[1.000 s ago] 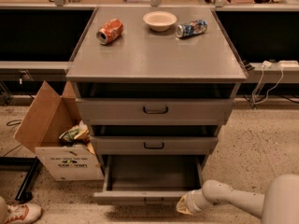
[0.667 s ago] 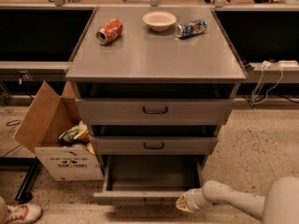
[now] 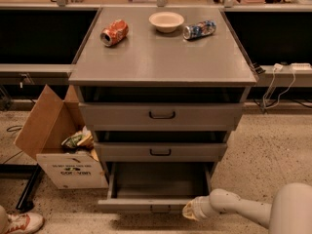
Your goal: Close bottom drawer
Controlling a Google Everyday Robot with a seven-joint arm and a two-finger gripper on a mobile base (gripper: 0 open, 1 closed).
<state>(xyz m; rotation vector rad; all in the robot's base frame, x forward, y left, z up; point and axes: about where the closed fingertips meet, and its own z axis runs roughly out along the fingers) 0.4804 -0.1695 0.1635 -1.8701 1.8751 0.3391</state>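
The bottom drawer of the grey cabinet is pulled out, showing a wide, shallow, empty tray. Its grey front faces me, with a small dark handle at the centre. My gripper reaches in from the lower right on a white arm. It sits at the right part of the drawer front, touching or nearly touching it. The two drawers above, each with a dark handle, stand slightly out.
An orange can, a cream bowl and a blue can lie on the cabinet top. An open cardboard box with rubbish stands at the left of the cabinet. A shoe shows at the bottom left. Cables hang at the right.
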